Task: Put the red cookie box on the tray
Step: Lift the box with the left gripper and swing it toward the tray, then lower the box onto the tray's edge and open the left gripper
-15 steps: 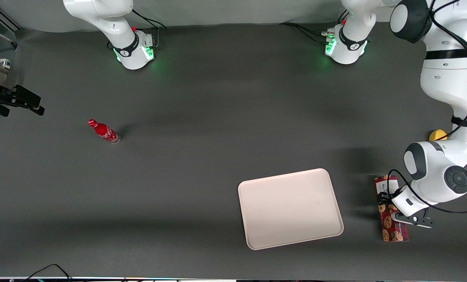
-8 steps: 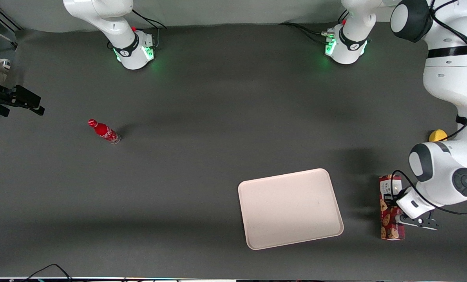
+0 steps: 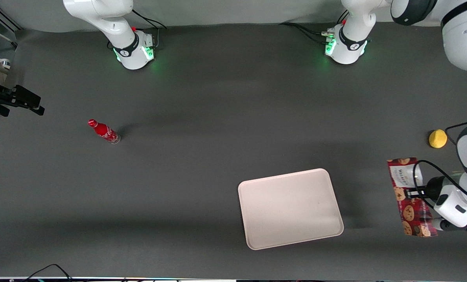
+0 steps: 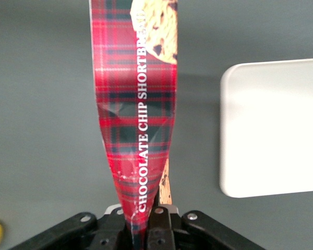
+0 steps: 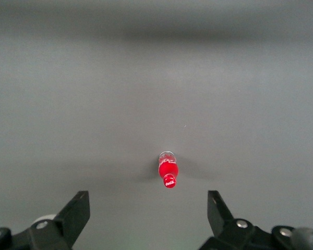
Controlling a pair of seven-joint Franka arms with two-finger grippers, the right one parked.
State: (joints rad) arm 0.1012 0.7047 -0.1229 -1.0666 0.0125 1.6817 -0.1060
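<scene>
Dark grey table [image 3: 218, 156] fills the front view. Tray [image 3: 290, 207] lies flat on it, nearer the front camera than mid-table, toward the working arm's end, nothing on it. In the left wrist view the tray [image 4: 274, 127] shows as a pale slab with two rounded corners, on the table beside the box and apart from it.

Working arm's white links [image 3: 466, 184] reach in at that end of the table. Gripper [image 3: 419, 192] sits at the box's mid-length, out past the tray's short edge, well apart from the tray.

Red cookie box [image 3: 411, 196] is held clear of the table, not on the tray, long axis running from near the front camera to farther away, white label at the farther end. In the wrist view the box [image 4: 138, 114] is seen on its narrow plaid side, lettering "CHOCOLATE CHIP SHORTBREAD", creased where it is gripped. Fingers [image 4: 157, 221] are pinching the box, squeezing its side in.

Small red bottle [image 3: 104, 132] stands toward the parked arm's end, far from everything else.

Small yellow round object [image 3: 437, 138] lies on the table near the working arm, a bit farther from the front camera than the box.
</scene>
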